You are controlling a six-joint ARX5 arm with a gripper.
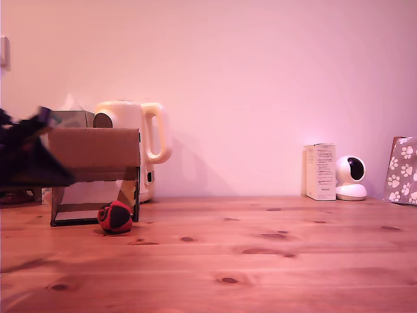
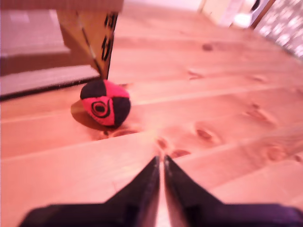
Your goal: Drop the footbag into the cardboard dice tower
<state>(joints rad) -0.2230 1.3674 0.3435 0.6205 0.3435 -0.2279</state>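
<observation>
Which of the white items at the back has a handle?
The cream kettle behind the cardboard dice tower; the white box and round camera have none.

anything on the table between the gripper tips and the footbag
Nothing: the wrist view shows only bare wooden table between the gripper and the footbag.

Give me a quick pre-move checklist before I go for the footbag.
1. Footbag in sight and free on the table: ok.
2. Footbag clear of the cardboard dice tower for a grasp: not ok, it sits right at the tower's front corner post.
3. Gripper empty: ok.
4. Jaws open enough to take the footbag: not ok, the tips are nearly together.
5. Gripper lined up on the footbag: not ok, the footbag lies ahead and off to one side.
6. Tower's top opening unobstructed: cannot tell, neither view shows it.
</observation>
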